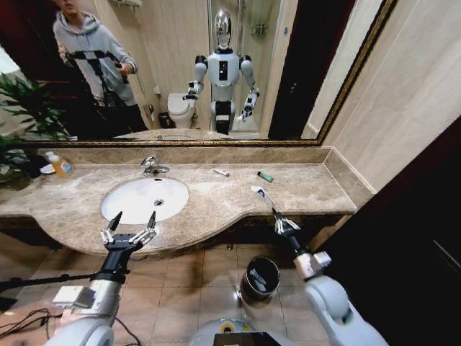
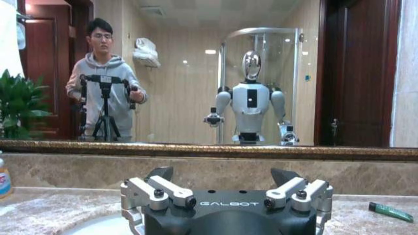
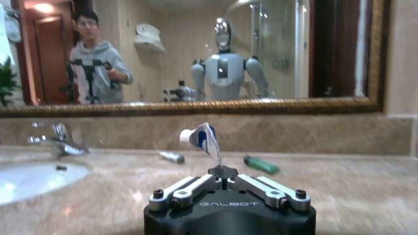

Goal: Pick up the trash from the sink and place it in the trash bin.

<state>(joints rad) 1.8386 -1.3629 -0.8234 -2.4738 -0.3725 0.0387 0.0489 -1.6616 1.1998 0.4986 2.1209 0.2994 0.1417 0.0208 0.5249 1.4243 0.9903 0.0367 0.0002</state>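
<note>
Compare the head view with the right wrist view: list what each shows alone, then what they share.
Head view alone: the black trash bin on the tiled floor below the counter edge, the orange-yellow bottle at the counter's far left, and the left end effector open in front of the sink.

Right wrist view alone: a close look at the blue print on the white tube pinched upright in the shut right end effector.

Shared: that tube, the right end effector, the green tube, the faucet, the marble counter, the mirror.
</note>
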